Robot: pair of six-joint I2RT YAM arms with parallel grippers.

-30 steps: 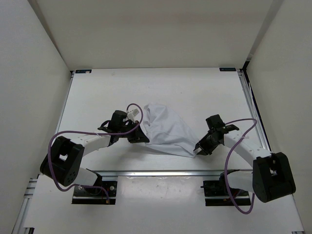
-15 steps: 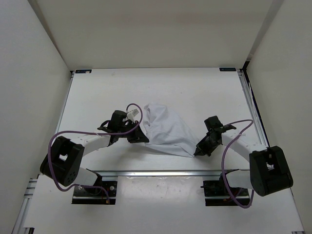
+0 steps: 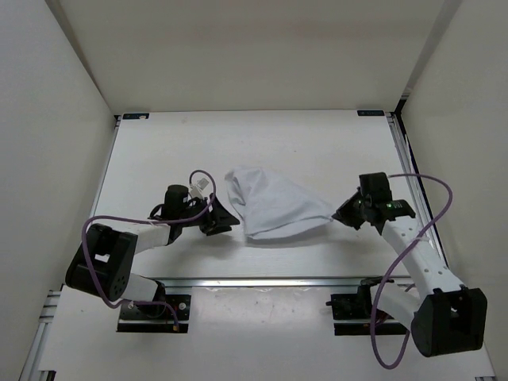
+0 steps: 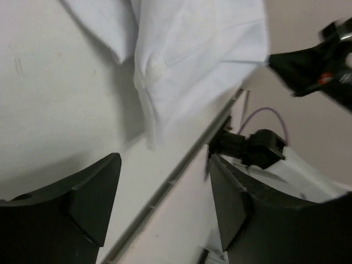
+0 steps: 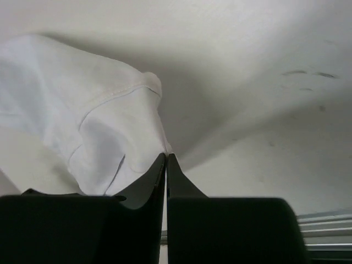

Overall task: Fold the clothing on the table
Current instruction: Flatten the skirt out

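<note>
The clothing [image 3: 274, 208] lies bunched near the middle of the table [image 3: 159, 151], a little toward the near edge, and its right side now draws out to a point. We see two changes over the last second. The left gripper [image 3: 225, 223], which had been clamped on the garment's left edge, now stands with its jaws wide apart and nothing between them. It has backed off to the left and sits just beside the fabric, no longer touching it. The right gripper [image 5: 165, 157], which stood open by the near right corner, has closed tight on that corner and lifted it up and toward the back, pulling the cloth taut toward itself. We judge that the hold has passed from one side to the other: the right gripper alone controls the garment, and the left gripper is free to take a new edge. The fold itself looks barely begun, since the fabric remains a wrinkled heap rather than a flat layer.
</note>
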